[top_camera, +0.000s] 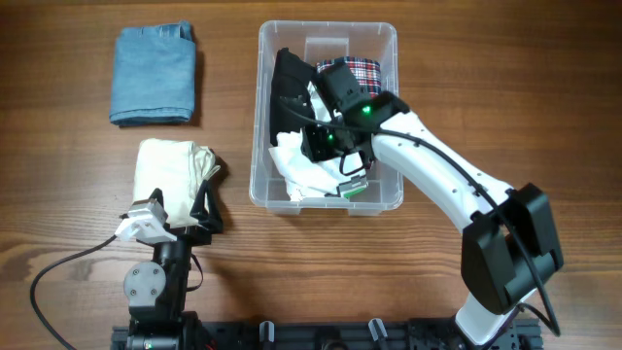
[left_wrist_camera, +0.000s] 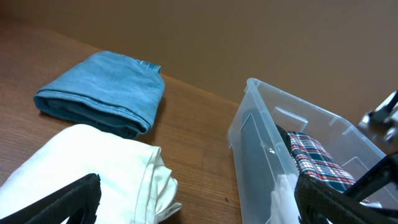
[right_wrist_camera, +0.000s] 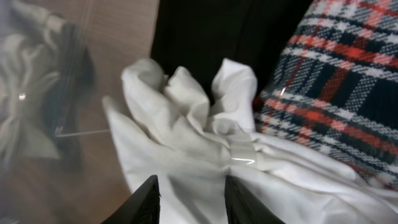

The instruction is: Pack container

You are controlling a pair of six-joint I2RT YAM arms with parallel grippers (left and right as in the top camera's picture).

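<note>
The clear container (top_camera: pixel 389 39) stands at the table's middle back and holds a black garment (top_camera: pixel 289 87), a plaid garment (top_camera: pixel 362 70) and a crumpled white garment (top_camera: pixel 296 165). My right gripper (top_camera: pixel 321 146) is down inside it. In the right wrist view its fingers (right_wrist_camera: pixel 189 199) are closed in on a fold of the white garment (right_wrist_camera: pixel 186 143), with the plaid (right_wrist_camera: pixel 336 74) to the right and the black cloth (right_wrist_camera: pixel 217 31) behind. My left gripper (top_camera: pixel 180 209) is open and empty over a cream garment (top_camera: pixel 170 170). The left wrist view shows the container's wall (left_wrist_camera: pixel 249 137).
A folded blue denim garment (top_camera: pixel 154 75) lies at the back left, also in the left wrist view (left_wrist_camera: pixel 102 87). The cream garment (left_wrist_camera: pixel 93 168) lies just left of the container. A black cable runs along the front left of the table.
</note>
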